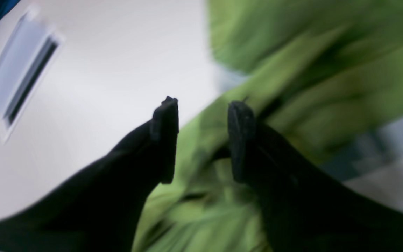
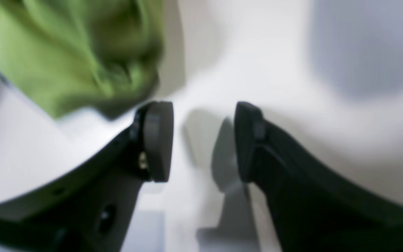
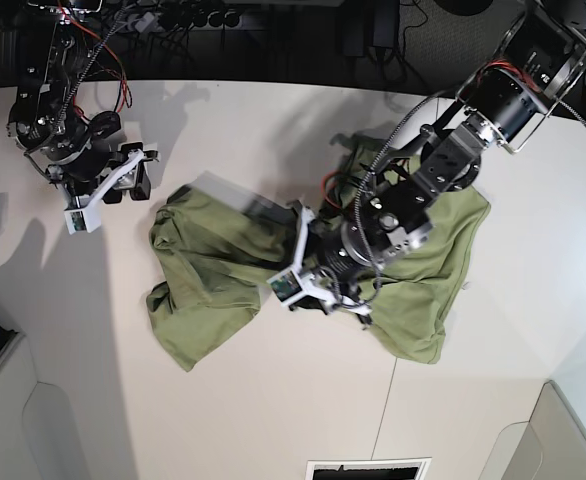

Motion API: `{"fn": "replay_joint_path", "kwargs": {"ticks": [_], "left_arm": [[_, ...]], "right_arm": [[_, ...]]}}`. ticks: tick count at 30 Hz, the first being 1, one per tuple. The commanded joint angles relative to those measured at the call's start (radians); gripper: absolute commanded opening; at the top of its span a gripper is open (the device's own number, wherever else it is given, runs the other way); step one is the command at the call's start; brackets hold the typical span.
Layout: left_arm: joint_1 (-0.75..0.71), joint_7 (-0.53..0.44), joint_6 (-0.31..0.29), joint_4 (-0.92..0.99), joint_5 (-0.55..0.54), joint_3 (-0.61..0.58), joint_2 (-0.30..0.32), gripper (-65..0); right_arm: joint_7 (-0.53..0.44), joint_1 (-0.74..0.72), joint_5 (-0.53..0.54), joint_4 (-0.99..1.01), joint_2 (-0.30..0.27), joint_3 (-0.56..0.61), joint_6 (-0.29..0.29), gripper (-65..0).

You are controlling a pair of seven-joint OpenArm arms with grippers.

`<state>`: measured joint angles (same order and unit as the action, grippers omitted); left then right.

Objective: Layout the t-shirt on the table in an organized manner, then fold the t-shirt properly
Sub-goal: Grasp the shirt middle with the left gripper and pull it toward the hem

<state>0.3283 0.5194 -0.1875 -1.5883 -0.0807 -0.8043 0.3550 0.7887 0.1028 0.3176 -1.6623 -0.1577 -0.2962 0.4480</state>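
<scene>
While it lies crumpled on the table (image 3: pixel 273 400), the t-shirt (image 3: pixel 213 270) under the left tool (image 1: pixel 203 140), both tools (image 2: pixel 203 140) agape, empty.

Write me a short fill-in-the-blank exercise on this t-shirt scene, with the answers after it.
1. The t-shirt is coloured ____.
2. It lies crumpled on the white ____.
3. The left gripper hangs over the shirt with its jaws ____.
4. Between the jaws of the right gripper there is ____.

Answers: green; table; open; nothing
</scene>
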Motion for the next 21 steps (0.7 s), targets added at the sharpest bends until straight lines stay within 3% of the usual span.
{"fn": "replay_joint_path", "kwargs": {"ticks": [1,8,14,19,21], "left_arm": [[0.043,-0.033,0.021,-0.002,0.018,-0.024,-0.022,-37.8],[0.063,-0.053,0.05,0.081,0.109,-0.136,-0.127,-37.8],[0.071,-0.062,0.008,0.192,0.12,-0.14,-0.203,-37.9],[0.08,-0.105,0.09,0.237,0.15,-0.14,-0.214,-38.8],[0.095,-0.098,0.138,0.24,0.163,-0.14,-0.212,-46.5]], "right_arm": [[-0.025,-0.007,0.013,-0.018,-0.008,-0.016,0.001,-37.0],[-0.024,0.04,0.074,-0.018,-0.008,-0.084,0.002,-37.0],[-0.021,0.044,0.095,-0.018,-0.008,-0.126,0.005,-37.0],[-0.019,0.044,0.121,-0.018,-0.008,-0.128,0.005,-37.0],[-0.018,0.044,0.12,-0.018,-0.008,-0.128,0.005,-37.0]]}}
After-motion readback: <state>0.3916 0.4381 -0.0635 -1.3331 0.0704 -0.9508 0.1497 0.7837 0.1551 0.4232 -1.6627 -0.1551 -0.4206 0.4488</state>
